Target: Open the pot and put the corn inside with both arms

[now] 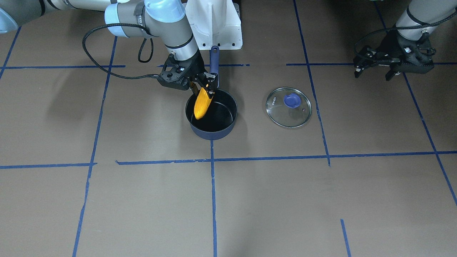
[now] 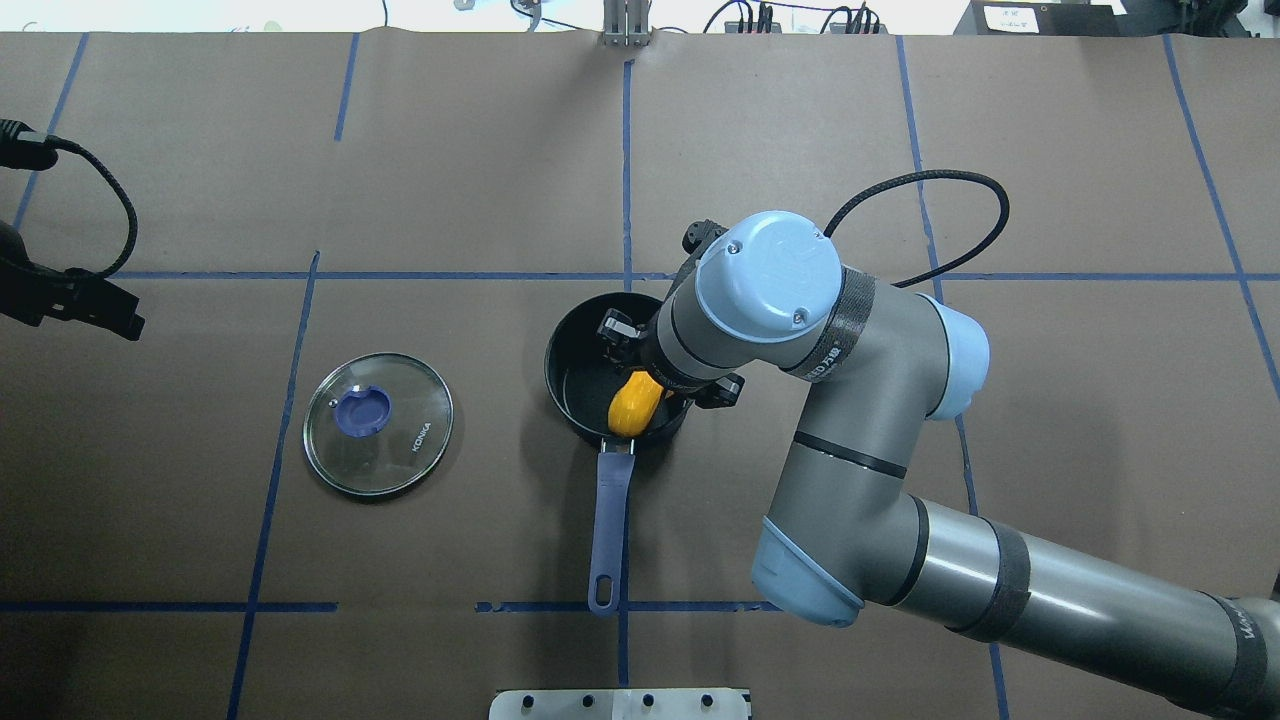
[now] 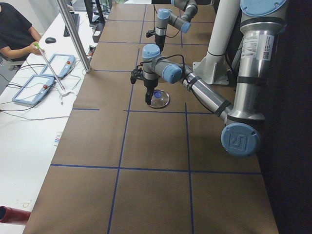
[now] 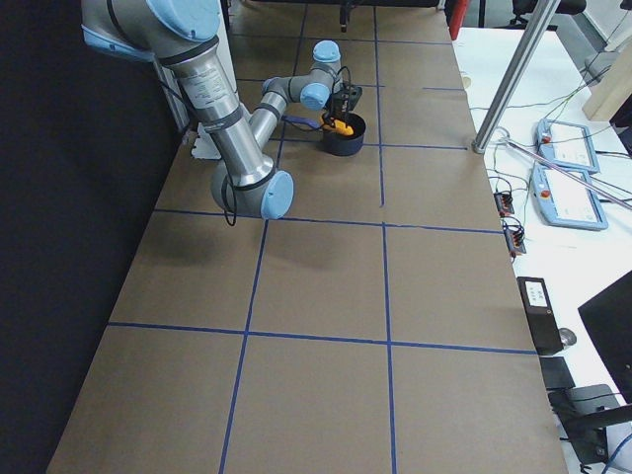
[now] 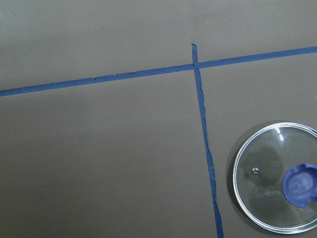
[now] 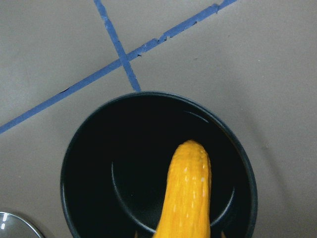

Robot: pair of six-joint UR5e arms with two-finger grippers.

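my right claw (image 1: 206, 85) is opening around the upper end of the corn (image 1: 202, 104). the cob is tilted between my fingers, its free tip pointing down into the open mouth of the pot (image 1: 214, 134). from my right wrist camera the tip shows against the black inside, but my own fingers are out of that picture, and i cannot tell whether the tip touches the bottom. from overhead, my wrist and its blue cap cover most of the claw; only the yellow end of the cob peeks out near the rim on the handle side. the pot's handle (image 1: 214, 59) points straight toward my base.

beside the pot, apart from it, the lid (image 1: 288, 107) lies flat on the table (image 1: 142, 200), knob (image 1: 292, 101) up. pale lettering on the glass reads something like "konka". a dark band round my right forearm carries letters too, too small and curved to read.

my left claw (image 1: 373, 75) hangs well off past the lid with its fingers spread and nothing between them. overhead it is cut off at the edge. its wrist camera shows only blue tape lines (image 1: 212, 200) and the lid, clipped at the right edge.
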